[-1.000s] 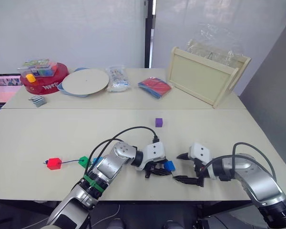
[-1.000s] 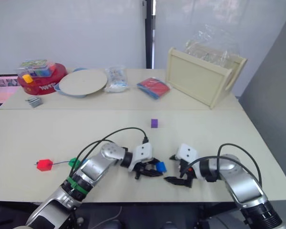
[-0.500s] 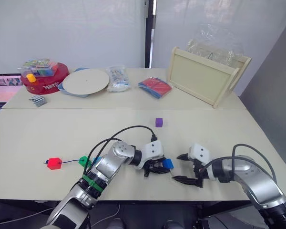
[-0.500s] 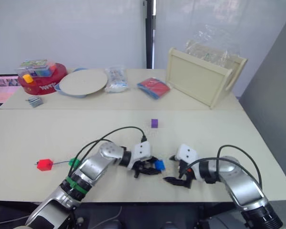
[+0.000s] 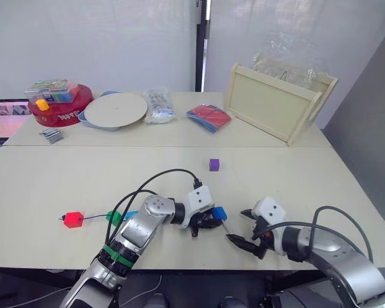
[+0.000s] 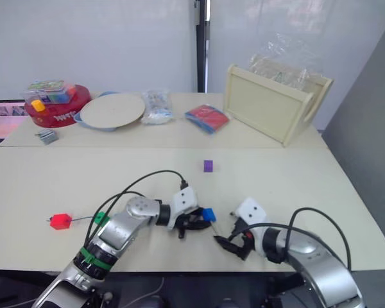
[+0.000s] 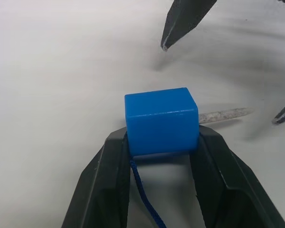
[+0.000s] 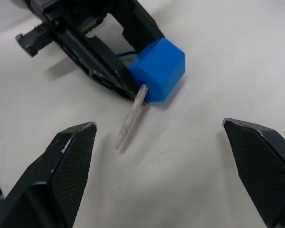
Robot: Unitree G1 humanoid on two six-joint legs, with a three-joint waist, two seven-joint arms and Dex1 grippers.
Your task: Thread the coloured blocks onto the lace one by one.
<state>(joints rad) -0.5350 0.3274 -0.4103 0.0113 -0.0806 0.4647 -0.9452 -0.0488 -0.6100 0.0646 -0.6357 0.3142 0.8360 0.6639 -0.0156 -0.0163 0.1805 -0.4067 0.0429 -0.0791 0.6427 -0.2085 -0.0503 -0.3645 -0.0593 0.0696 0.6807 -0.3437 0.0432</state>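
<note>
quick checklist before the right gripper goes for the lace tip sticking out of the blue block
1. Blue block clamped between the left gripper fingers: ok.
2. Lace tip through the block and poking out the far side: ok.
3. Right gripper open wide enough for the tip: ok.
4. Tip between the right fingers: not ok, it lies ahead of them.
5. Tip free of the table: cannot tell.

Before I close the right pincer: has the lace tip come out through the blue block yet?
Yes, the pale lace tip sticks out of the blue block held by the left pincer.
</note>
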